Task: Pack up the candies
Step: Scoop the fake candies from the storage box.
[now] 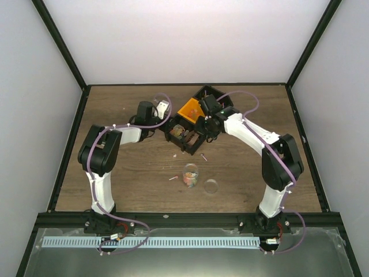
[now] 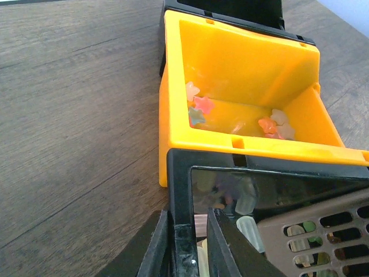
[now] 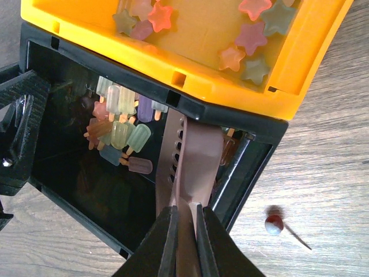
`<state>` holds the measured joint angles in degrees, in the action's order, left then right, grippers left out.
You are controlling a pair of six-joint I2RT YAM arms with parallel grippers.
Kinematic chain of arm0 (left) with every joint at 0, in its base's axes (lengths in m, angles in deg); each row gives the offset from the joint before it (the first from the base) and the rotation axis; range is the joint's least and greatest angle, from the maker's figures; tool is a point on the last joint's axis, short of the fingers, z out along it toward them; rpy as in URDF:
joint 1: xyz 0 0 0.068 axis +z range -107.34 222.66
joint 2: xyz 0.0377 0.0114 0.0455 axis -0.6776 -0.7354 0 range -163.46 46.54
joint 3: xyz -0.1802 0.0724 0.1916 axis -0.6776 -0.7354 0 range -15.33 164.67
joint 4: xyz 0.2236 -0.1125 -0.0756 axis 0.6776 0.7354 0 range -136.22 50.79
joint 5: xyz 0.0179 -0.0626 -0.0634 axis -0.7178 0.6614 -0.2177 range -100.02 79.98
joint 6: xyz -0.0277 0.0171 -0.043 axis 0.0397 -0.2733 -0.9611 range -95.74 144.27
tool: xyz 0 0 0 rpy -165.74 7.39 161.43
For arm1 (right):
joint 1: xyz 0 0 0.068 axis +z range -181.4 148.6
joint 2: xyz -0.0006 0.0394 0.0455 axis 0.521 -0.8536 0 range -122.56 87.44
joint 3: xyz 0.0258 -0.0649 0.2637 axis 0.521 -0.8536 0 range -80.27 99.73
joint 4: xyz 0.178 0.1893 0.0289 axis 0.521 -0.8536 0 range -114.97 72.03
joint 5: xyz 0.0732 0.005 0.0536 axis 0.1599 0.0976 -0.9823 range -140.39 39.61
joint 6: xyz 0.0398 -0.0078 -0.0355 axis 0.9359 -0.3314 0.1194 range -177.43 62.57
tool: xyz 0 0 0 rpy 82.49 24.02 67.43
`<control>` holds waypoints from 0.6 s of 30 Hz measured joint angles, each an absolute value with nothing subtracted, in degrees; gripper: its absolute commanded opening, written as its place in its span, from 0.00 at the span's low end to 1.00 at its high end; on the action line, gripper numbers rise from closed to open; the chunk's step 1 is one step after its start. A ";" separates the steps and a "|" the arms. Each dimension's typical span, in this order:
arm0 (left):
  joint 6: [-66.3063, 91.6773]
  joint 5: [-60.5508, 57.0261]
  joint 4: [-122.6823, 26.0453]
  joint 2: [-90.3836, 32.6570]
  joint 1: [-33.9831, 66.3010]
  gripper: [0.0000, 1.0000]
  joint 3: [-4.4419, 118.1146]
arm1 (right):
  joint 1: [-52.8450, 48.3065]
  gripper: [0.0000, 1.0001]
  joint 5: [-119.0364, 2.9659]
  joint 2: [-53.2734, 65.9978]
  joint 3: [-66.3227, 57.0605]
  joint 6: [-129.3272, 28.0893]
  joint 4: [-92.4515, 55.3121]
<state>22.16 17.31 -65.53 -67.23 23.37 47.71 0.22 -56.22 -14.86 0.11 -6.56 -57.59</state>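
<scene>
Our right tool (image 3: 187,245) is clamped on a brown slotted scoop (image 3: 193,156) inside the black bin (image 3: 75,219); our left tool (image 2: 187,254) pinches that bin's wall. We see candies (image 1: 189,180) in the clear cup (image 1: 191,168) on the tabletop (image 1: 127,173) and in that bin.

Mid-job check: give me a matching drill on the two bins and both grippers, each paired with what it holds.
Column one:
1. orange bin
2. black bin
3. left gripper
4. right gripper

Column two:
a. jaws shut on the brown slotted scoop
b. star-shaped candies
c. jaws shut on the black bin's wall
d. popsicle-shaped candies

Pairs: 1-b, 2-d, 3-c, 4-a.
</scene>
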 measured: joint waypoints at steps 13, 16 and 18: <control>23.05 18.38 -63.30 -68.54 22.34 0.04 50.16 | -0.39 0.01 -55.21 -14.27 2.82 -4.33 -65.11; 23.03 18.58 -63.27 -68.65 22.21 0.04 50.27 | -0.39 0.01 -54.89 -14.27 3.41 -3.94 -66.27; 23.01 18.75 -63.25 -68.83 22.10 0.04 50.53 | -0.39 0.01 -54.47 -14.27 4.16 -3.50 -67.73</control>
<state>23.01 18.75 -63.25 -68.83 22.10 50.53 -0.39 -54.47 -14.27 4.16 -3.50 -67.73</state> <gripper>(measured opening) 0.114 0.068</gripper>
